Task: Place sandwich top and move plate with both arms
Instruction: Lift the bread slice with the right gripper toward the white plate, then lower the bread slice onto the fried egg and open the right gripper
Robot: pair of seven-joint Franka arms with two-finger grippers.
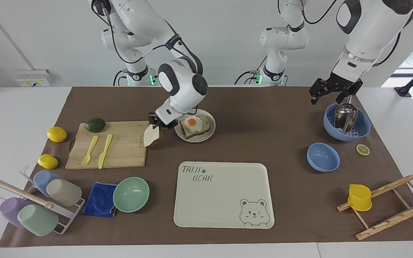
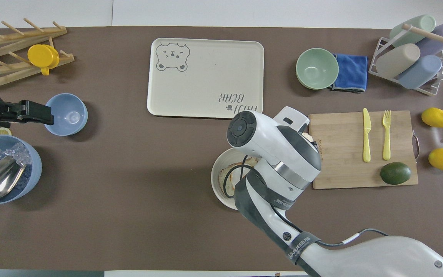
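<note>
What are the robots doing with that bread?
The right gripper is shut on the sandwich top and holds it tilted in the air over the cutting board's edge, beside the plate with the egg toast. The left gripper waits, open, near the small blue bowl.

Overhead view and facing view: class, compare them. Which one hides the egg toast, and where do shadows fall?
Overhead view: the right arm's white wrist covers most of the plate and the egg toast. Facing view: the egg toast shows clearly, with the sandwich top hanging tilted from the right gripper over the cutting board; soft shadows lie beside the bowls.
</note>
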